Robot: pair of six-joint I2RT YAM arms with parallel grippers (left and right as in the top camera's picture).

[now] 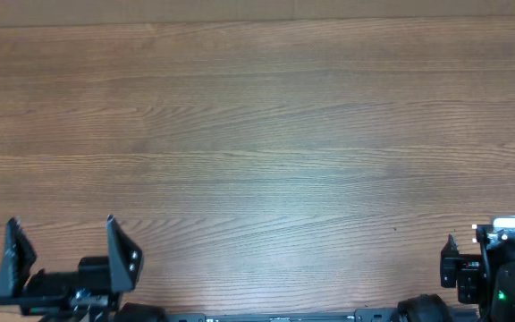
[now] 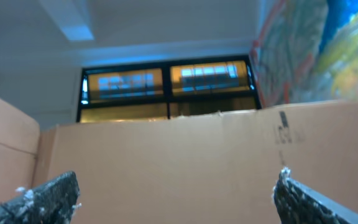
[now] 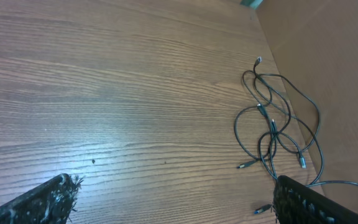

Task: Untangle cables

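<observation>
Right wrist shows tangled cables on the table; left gripper and right gripper gape wide, empty.

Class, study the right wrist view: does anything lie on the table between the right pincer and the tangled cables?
Nothing visible does. Only bare wooden table separates the open right pincer from the cables, which lie bunched near the cardboard wall at the table's edge.
</observation>
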